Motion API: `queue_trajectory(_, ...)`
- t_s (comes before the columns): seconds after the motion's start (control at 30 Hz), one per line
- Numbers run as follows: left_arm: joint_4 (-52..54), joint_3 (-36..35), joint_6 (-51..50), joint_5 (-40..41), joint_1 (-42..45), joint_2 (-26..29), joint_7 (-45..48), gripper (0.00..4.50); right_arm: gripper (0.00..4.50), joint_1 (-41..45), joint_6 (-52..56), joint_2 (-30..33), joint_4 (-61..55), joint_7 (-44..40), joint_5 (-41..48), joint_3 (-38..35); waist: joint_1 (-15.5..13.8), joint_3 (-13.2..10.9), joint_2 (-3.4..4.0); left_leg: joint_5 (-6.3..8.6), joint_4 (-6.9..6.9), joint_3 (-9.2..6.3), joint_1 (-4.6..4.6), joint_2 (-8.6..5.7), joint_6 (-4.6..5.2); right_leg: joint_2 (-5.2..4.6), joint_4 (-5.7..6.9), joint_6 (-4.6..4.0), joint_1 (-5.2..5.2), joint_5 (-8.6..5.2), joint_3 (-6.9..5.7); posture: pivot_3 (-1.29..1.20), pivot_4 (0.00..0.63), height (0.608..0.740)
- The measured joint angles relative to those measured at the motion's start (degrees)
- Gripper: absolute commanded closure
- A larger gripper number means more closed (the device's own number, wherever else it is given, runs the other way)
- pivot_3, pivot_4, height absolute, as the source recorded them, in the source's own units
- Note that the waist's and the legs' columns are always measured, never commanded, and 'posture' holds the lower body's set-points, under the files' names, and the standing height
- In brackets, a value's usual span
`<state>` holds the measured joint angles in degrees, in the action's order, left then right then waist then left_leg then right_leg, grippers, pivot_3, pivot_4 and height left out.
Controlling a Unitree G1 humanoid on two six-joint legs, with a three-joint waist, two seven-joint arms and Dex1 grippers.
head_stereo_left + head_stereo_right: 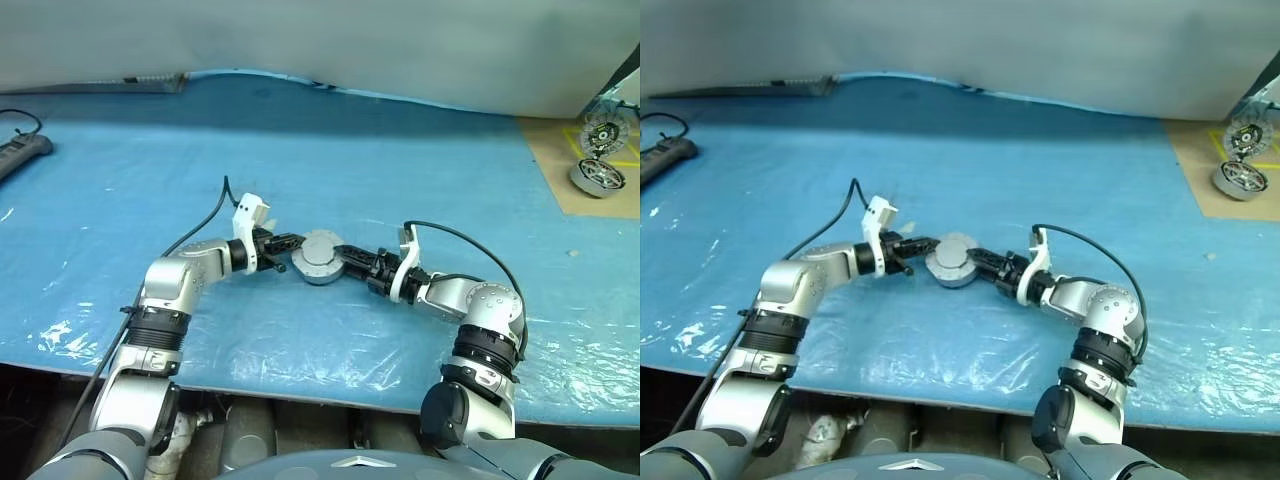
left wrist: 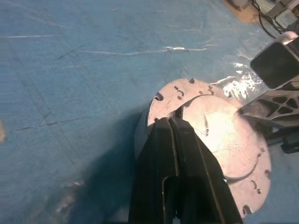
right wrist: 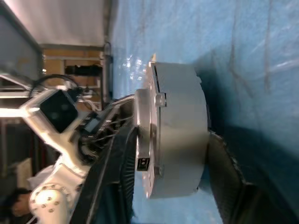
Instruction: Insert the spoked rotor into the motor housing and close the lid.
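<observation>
Right wrist view shows us the lid (image 3: 148,140) down on the motor housing (image 3: 180,135), our right claw (image 3: 182,186) straddling both, left claw (image 2: 174,140) clenched empty on top.

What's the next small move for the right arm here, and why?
Probably finish squeezing the right gripper. Its fingers straddle the motor housing top and bottom with the lid already down, and the left gripper, shut, rests on the lid.
</observation>
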<state>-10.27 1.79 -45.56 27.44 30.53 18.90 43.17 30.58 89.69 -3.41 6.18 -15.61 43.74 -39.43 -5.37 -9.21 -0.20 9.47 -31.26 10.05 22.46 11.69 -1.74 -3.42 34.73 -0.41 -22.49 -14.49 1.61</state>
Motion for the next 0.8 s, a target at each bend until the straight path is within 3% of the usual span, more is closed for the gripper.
queue_trajectory(0.07, 0.09, -0.03, 0.00, 0.18, -0.17, -0.30, 0.11, 4.50, 3.37, 0.00, 0.81, -0.02, 0.22, 0.42, 0.30, -1.24, -0.18, 0.00, 0.00, -0.01, 0.01, 0.00, 0.01, 0.00, -0.02, -0.02, 0.00, 0.00, 0.02, 0.00, -0.02, 0.00, 0.150, 0.740)
queue_trajectory(0.47, 0.15, -0.48, 0.06, 0.20, -0.17, -0.77, -0.06, 4.50, 3.37, -1.30, 1.00, -0.23, 0.01, 2.04, 2.76, -1.38, -0.19, 0.00, 0.00, -0.01, 0.00, 0.00, 0.00, -0.02, -0.02, -0.05, 0.00, 0.01, 0.02, 0.00, -0.02, 0.00, 0.150, 0.740)
queue_trajectory(0.57, -1.32, -4.11, -0.24, 1.81, -0.14, -3.32, -2.31, 3.93, 3.37, -1.08, 1.31, -1.16, -0.02, 2.81, 3.07, -2.48, -0.15, 0.00, 0.00, -0.01, 0.00, 0.00, 0.02, -0.02, -0.02, -0.04, 0.01, 0.00, 0.00, 0.00, -0.03, 0.00, 0.150, 0.740)
queue_trajectory(0.8, -2.86, -21.23, -6.37, 13.78, 0.78, -7.27, -11.52, 1.50, 3.37, 1.38, 2.17, -2.72, 0.02, 6.25, 3.43, -8.36, -0.16, 0.00, 0.00, -0.03, -0.07, -0.05, 0.52, -0.02, -0.05, 0.00, 0.06, 0.00, -0.42, 0.01, -0.06, 0.00, 0.150, 0.740)
